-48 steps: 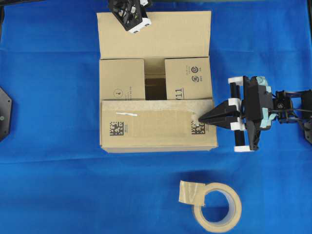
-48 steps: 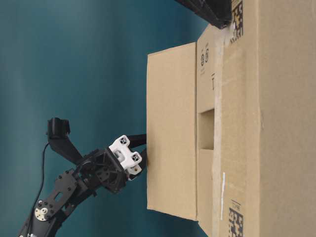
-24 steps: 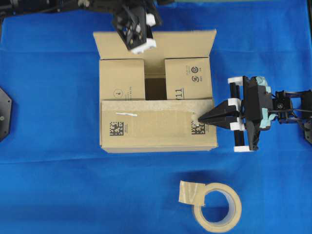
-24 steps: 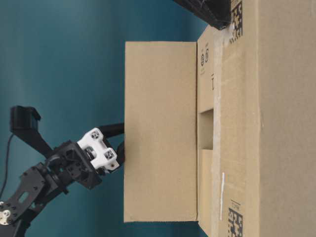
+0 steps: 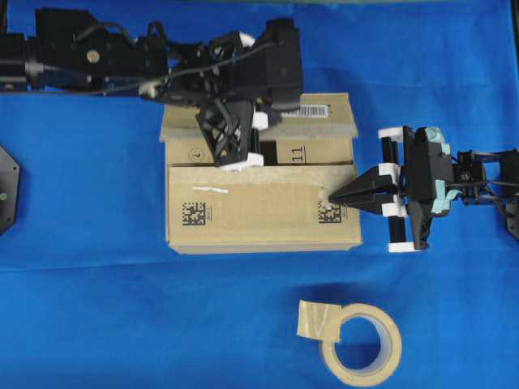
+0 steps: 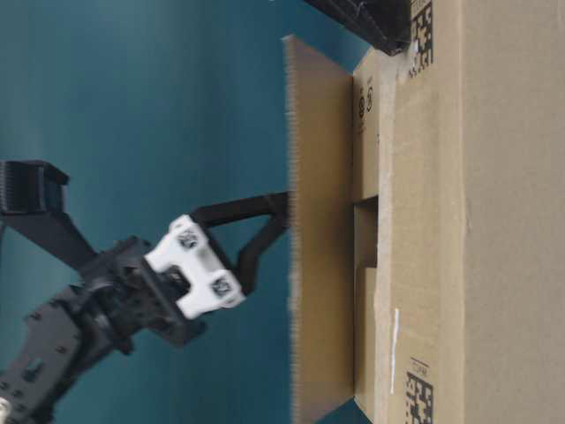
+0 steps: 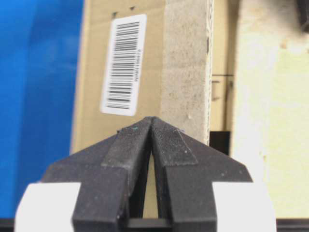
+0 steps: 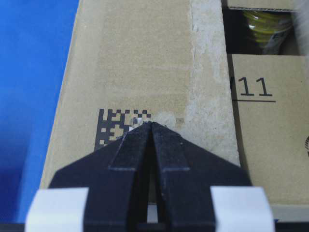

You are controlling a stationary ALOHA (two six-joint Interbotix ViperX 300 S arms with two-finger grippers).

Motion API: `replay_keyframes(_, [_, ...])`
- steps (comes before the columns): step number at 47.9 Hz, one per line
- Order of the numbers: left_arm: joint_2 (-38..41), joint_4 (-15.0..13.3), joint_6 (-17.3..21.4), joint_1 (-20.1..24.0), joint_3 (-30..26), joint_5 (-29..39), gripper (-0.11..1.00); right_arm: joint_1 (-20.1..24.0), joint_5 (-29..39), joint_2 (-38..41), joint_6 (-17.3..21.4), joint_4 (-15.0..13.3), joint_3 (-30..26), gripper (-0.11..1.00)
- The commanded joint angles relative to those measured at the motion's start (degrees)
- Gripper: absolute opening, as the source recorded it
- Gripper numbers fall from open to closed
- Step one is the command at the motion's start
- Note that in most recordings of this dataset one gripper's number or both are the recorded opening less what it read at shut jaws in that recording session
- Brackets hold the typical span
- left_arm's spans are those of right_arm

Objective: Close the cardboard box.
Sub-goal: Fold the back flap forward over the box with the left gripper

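Cardboard box far flap half-lowered, left gripper pinched shut on top, right gripper closed (tips touching near flap's edge) — blue cloth around, tape roll on it.

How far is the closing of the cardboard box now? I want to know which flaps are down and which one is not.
Mostly done. On the cardboard box, the two short inner flaps and the near long flap lie flat; the right gripper, shut, rests its tip on that flap. In hand: the left gripper, shut, pushes the far long flap down. Left: in the table-level view this flap is tilted, not flat.
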Motion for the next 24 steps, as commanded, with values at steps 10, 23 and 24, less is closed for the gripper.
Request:
replay_keyframes(10, [-1.23, -0.18, -4.57, -2.02, 8.35, -13.8, 0.0, -0.26, -0.35, -0.18, -0.26, -0.18, -1.23, 0.0])
replay_keyframes(23, [-3.34, -0.18, -6.77, -2.55, 13.27, -19.25, 0.0, -0.7, -0.44, -0.18, -0.26, -0.18, -1.76, 0.0])
replay_keyframes(24, [-3.43, -0.18, -6.86, -2.55, 13.36, -19.42, 0.0, -0.88, -0.35, -0.18, -0.26, -0.18, -1.76, 0.0])
